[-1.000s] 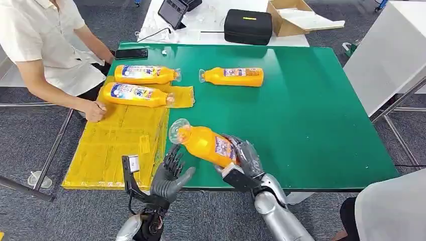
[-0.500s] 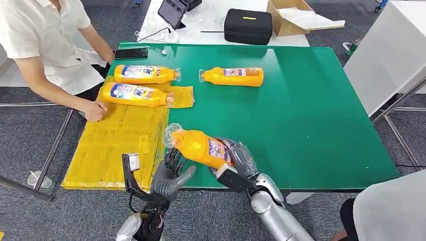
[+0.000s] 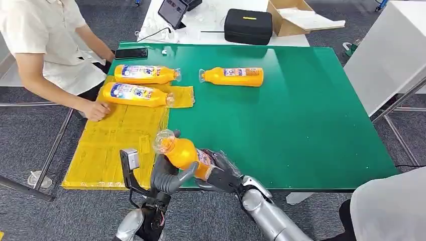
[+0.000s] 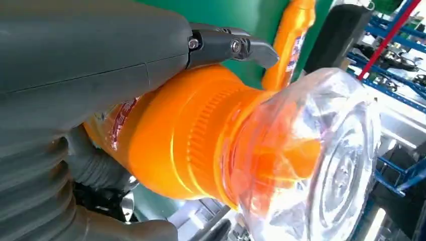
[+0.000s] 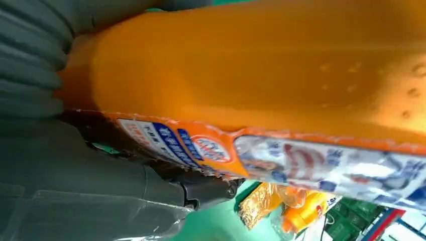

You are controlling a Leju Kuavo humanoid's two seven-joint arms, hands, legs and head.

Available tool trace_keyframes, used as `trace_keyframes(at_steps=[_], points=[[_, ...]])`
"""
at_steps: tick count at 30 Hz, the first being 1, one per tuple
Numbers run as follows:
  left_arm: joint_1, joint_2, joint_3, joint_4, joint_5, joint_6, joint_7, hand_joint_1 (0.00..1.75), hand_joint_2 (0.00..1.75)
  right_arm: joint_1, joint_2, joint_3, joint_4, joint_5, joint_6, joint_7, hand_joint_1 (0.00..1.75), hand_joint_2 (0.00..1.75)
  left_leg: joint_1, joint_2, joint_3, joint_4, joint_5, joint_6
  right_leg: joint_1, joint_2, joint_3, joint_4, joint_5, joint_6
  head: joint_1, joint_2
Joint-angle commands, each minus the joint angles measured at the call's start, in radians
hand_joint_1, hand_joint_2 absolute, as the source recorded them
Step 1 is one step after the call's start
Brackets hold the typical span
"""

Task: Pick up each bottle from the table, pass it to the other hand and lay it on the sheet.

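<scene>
Bottle [image 3: 183,153] off table, at near edge by sheet [image 3: 118,140] | R hand [image 3: 221,170] grips its base | L hand [image 3: 168,175] wraps neck end | 2 bottles lie on sheet [image 3: 135,94], 1 on table [image 3: 233,76]

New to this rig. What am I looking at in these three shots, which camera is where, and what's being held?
It is a humanoid robot with two silver arms ending in many-fingered hands. The wide picture comes from its head, looking down on a green table. The two close-ups come from cameras at each wrist, so they appear turned. The right hand holds an orange bottle by its body, and the left hand touches it near the neck: a handover. Two bottles lie on the yellow sheet, and one bottle lies on the bare table. A person sits at the table's corner.
</scene>
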Motion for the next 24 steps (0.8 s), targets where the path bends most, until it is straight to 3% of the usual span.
trace_keyframes(at_steps=[1, 12, 13, 14, 15, 18, 21, 24], points=[[-0.094, -0.007, -0.039, 0.127, -0.035, 0.054, -0.015, 0.00, 1.75, -0.081, -0.004, 0.083, 0.033, 0.039, -0.041, 0.074, 1.75, 1.75, -0.001, 0.001, 0.003, 0.000, 0.000, 0.001, 0.000, 0.000, 0.002, 0.000, -0.001, -0.001, 0.000, 0.000], [-0.106, -0.014, -0.035, 0.192, -0.064, 0.077, -0.046, 0.00, 1.75, -0.063, -0.013, 0.141, -0.054, 0.085, -0.094, 0.107, 1.75, 1.75, -0.001, 0.001, 0.004, 0.000, -0.001, 0.001, 0.000, 0.000, 0.003, 0.000, -0.001, -0.001, 0.000, 0.000], [-0.106, -0.014, -0.035, 0.197, -0.071, 0.081, -0.052, 0.21, 1.75, -0.061, -0.014, 0.143, -0.058, 0.086, -0.094, 0.109, 1.75, 1.75, -0.001, 0.001, 0.003, -0.001, -0.001, 0.001, 0.000, 0.000, 0.002, 0.000, -0.001, -0.001, 0.000, 0.000], [-0.107, -0.014, -0.035, 0.201, -0.081, 0.090, -0.061, 1.52, 1.75, -0.059, -0.015, 0.145, -0.062, 0.086, -0.094, 0.110, 1.75, 1.75, -0.001, 0.001, 0.005, -0.001, -0.001, 0.001, 0.000, -0.001, 0.004, 0.000, -0.002, -0.001, 0.000, 0.000], [-0.111, -0.022, -0.025, 0.216, -0.064, 0.074, -0.055, 1.75, 1.75, -0.059, -0.012, 0.148, -0.063, 0.082, -0.089, 0.109, 1.75, 1.75, -0.001, 0.001, 0.004, -0.001, -0.001, 0.001, 0.000, -0.001, 0.003, 0.000, -0.001, -0.001, 0.000, 0.000], [-0.100, -0.032, 0.005, 0.194, 0.056, -0.056, 0.000, 1.75, 1.75, -0.057, 0.001, 0.144, -0.067, 0.049, -0.080, 0.080, 1.75, 1.75, -0.002, 0.002, 0.009, 0.000, -0.003, 0.002, 0.000, -0.001, 0.007, 0.001, -0.003, -0.002, 0.000, 0.000], [-0.098, -0.029, 0.010, 0.187, 0.069, -0.062, 0.001, 1.75, 1.75, -0.051, 0.009, 0.141, -0.073, 0.033, -0.077, 0.058, 1.75, 1.75, -0.001, 0.002, 0.002, 0.000, -0.001, 0.001, 0.000, 0.001, 0.001, 0.000, 0.000, -0.001, 0.000, 0.000], [-0.098, -0.029, 0.010, 0.187, 0.069, -0.062, 0.001, 1.75, 1.75, -0.051, 0.009, 0.141, -0.073, 0.033, -0.077, 0.058, 1.75, 1.75, -0.001, 0.003, 0.005, 0.000, -0.002, 0.001, 0.000, 0.001, 0.004, 0.001, -0.002, -0.002, 0.000, 0.000]])
